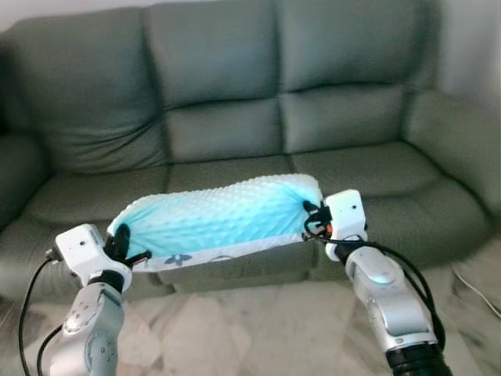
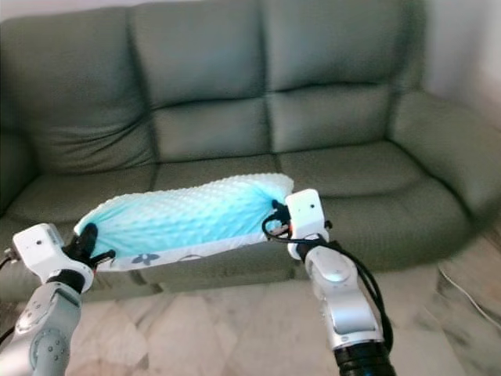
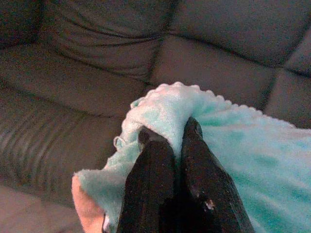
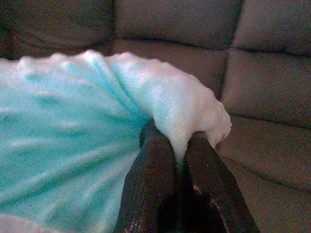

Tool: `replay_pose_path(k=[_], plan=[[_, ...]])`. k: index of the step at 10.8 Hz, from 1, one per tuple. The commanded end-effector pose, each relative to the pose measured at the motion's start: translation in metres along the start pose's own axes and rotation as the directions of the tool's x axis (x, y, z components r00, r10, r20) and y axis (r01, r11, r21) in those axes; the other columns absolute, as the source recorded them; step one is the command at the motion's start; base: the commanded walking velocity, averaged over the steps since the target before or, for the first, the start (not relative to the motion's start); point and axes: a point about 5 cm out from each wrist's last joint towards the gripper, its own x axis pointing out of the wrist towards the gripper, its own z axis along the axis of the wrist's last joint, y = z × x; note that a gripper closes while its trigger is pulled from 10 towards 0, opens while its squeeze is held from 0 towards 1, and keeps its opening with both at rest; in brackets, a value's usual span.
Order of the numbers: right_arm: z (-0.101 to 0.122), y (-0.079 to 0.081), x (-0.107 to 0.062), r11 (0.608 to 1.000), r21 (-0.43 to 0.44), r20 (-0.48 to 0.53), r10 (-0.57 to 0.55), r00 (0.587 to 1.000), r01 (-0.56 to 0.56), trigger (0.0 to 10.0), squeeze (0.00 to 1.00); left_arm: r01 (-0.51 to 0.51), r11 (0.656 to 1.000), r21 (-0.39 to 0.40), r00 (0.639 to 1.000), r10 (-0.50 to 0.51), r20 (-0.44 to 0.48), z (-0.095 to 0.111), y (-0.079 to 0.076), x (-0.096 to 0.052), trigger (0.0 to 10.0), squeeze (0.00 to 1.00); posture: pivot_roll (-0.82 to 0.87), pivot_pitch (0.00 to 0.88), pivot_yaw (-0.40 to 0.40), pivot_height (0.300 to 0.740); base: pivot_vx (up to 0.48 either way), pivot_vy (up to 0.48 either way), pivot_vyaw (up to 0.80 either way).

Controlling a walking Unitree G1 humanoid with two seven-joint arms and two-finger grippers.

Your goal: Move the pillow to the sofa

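A long turquoise pillow [image 1: 219,219] with a bumpy fleece top and a white flowered underside hangs stretched between my two arms, in front of the grey-green sofa [image 1: 235,102]. My left gripper [image 1: 121,241] is shut on the pillow's left end, and the left wrist view shows its fingers [image 3: 150,165] pinching a fold of the fleece. At the other end my right gripper [image 1: 313,215] is shut on the pillow, with a white fold [image 4: 184,107] squeezed between its fingertips [image 4: 155,155]. The pillow hovers well short of the sofa's seat cushions [image 1: 376,172].
The sofa has three seats, a broad armrest [image 1: 462,141] on the right and another on the left [image 1: 16,172]. Pale marble floor [image 1: 258,329] lies between me and the sofa. A white cable [image 1: 477,286] runs along the floor at far right.
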Motion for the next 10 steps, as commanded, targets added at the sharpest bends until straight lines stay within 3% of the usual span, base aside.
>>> replay_pose_path(k=[1, 10], plan=[[0.0042, -0.007, -0.0024, 1.0, -0.02, 0.014, -0.019, 1.0, 0.019, 10.0, 0.0, 0.031, 1.0, 0.0, 0.999, -0.031, 0.025, 0.0069, -0.0079, 0.0022, 10.0, 0.0, -0.22, 0.033, 0.094, 0.74, 0.3, 0.0, 0.0], [0.0003, -0.0047, -0.0037, 1.0, -0.02, -0.001, -0.012, 1.0, 0.012, 10.0, 0.0, 0.026, 1.0, -0.001, 0.999, -0.026, 0.019, 0.0067, -0.0065, 0.0017, 10.0, 0.0, -0.22, 0.037, 0.099, 0.74, 0.37, 0.027, 0.0]])
